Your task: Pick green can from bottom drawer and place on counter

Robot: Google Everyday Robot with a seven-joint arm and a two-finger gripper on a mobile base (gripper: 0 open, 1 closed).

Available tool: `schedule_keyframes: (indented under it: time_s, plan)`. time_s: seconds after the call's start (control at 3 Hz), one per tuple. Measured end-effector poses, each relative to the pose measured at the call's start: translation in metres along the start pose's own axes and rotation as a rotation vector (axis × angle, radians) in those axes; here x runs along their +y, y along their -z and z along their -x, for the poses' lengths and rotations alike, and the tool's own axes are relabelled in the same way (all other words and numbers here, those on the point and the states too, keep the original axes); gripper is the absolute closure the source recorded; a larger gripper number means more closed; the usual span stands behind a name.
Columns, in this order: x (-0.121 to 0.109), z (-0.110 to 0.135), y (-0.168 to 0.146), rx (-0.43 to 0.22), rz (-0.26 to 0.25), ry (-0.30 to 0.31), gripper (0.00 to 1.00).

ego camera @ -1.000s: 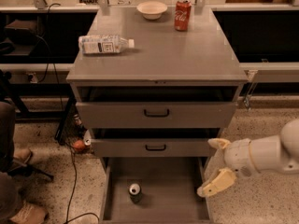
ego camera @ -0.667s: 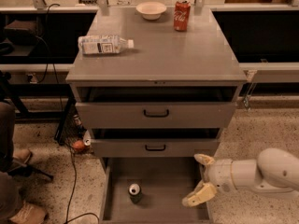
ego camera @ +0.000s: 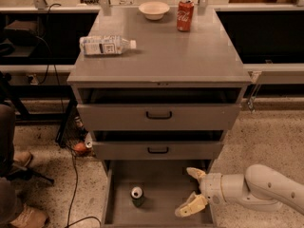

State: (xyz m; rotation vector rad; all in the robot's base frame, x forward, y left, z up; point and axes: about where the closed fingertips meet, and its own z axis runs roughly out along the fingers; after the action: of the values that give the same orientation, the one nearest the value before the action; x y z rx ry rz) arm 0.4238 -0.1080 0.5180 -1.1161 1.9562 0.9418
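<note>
The green can [ego camera: 137,196] stands upright on the floor of the open bottom drawer [ego camera: 164,184], left of its middle, silver top showing. My gripper [ego camera: 190,190] reaches in from the right, low over the drawer's right part, fingers spread open and empty. It is to the right of the can and apart from it. The counter [ego camera: 166,51] is the grey cabinet top above.
On the counter lie a plastic bottle [ego camera: 105,45] on its side at the left, a white bowl [ego camera: 154,9] and a red Coca-Cola can [ego camera: 185,14] at the back. Two upper drawers [ego camera: 159,115] stand slightly open. Cables and a person's legs [ego camera: 12,184] are at the left.
My gripper has moved left, from beside the drawer's right edge to over its right part, closer to the green can. The can has not moved.
</note>
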Motion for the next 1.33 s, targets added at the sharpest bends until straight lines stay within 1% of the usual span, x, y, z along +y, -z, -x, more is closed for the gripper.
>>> schedule_keyframes:
  time_s: [0.33, 0.67, 1.0, 1.33]
  plan:
    - [-0.013, -0.021, -0.024, -0.001, -0.027, 0.059, 0.0]
    - [-0.038, -0.064, -0.078, 0.012, -0.055, 0.15, 0.0]
    - [-0.055, -0.094, -0.118, 0.014, -0.053, 0.175, 0.0]
    - [-0.069, -0.131, -0.179, -0.001, -0.039, 0.144, 0.0]
